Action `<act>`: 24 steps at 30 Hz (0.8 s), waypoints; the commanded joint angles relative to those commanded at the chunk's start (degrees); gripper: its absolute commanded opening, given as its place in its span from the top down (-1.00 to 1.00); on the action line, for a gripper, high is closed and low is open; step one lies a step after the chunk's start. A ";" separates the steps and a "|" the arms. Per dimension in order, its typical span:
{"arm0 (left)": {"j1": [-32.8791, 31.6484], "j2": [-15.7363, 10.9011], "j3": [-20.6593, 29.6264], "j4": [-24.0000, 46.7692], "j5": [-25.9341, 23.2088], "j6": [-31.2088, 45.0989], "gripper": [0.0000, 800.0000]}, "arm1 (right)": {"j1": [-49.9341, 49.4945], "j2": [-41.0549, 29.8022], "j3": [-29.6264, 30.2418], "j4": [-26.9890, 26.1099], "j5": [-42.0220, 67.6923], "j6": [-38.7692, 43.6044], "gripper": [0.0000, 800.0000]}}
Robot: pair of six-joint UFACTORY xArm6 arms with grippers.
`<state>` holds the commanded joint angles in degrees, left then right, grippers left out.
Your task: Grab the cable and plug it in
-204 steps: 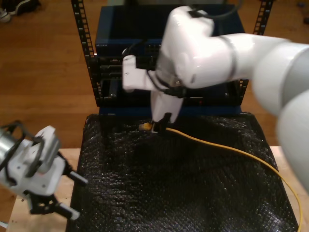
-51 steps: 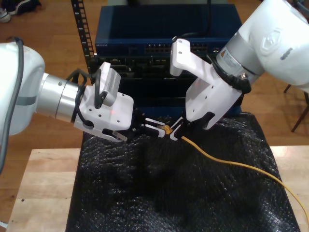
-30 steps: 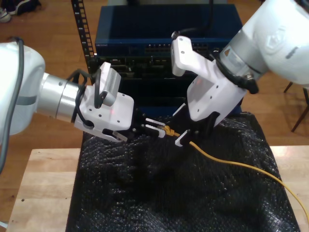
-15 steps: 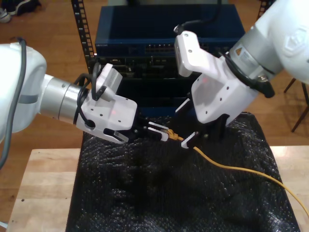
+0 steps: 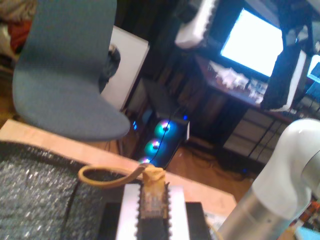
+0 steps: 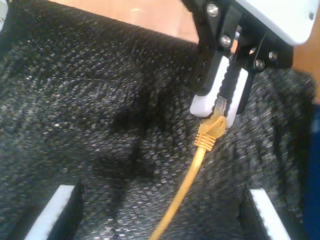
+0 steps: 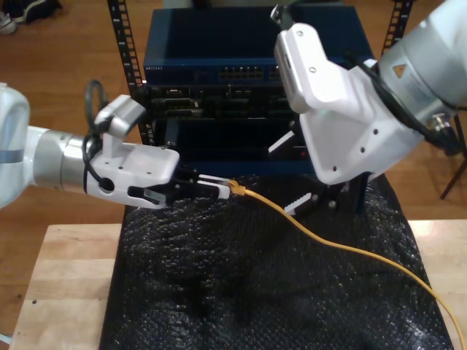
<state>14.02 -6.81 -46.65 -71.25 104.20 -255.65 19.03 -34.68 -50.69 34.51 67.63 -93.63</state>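
Surface: pale wood (image 7: 66,292) nearest the exterior camera; bare at that view's left and right edges.
Mat: black, bubbled, glinting sheet (image 7: 241,292) over the middle of the surface, reaching back to the rack; it lies under the cable in the second wrist view (image 6: 100,125).
Cable: thin and yellow-orange (image 7: 328,244); it runs from the exterior view's near right edge across the mat, rising towards the centre; in the second wrist view it is one almost straight line (image 6: 192,170) up to its boot.
Plug: clear tip with a yellow boot (image 7: 235,190), above the mat's far edge; long axis about level, the tip pointing to the exterior view's left, into the jaws; the cable trails away to that view's right; the first wrist view has it end-on (image 5: 151,197), the cable curling off behind.
My first hand: reaches in from the exterior view's left (image 7: 222,188); pinching the plug between white pads (image 6: 222,102).
My second hand: at the exterior view's right (image 7: 292,175), just beside the cable but off it; pads spread wide, the cable passing between them (image 6: 162,215).
Rack: dark blue equipment (image 7: 219,65) in a black frame, behind the mat.
Room: wooden floor (image 7: 58,73); in the first wrist view a grey chair (image 5: 65,75), a lit screen (image 5: 250,37) and a computer with coloured fans (image 5: 162,137).
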 joint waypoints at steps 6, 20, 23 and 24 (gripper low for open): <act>0.00 0.09 0.35 -1.58 1.32 -0.97 0.99 | 0.35 -4.22 4.57 0.09 -6.59 -1.49 -0.79; 0.00 2.64 2.37 -6.15 9.05 -2.29 0.99 | 1.41 -9.93 6.95 1.85 -9.76 -4.48 -0.72; 0.00 3.25 2.99 -6.95 10.73 -2.37 0.99 | 1.41 -10.02 7.47 3.60 -10.64 -4.66 -0.67; 0.00 3.52 3.08 -7.30 11.52 -2.37 0.99 | 1.49 -10.02 7.47 3.60 -10.81 -4.57 -0.68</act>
<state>14.02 -3.30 -43.57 -78.55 115.71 -258.02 20.53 -44.70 -43.22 38.11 56.81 -98.20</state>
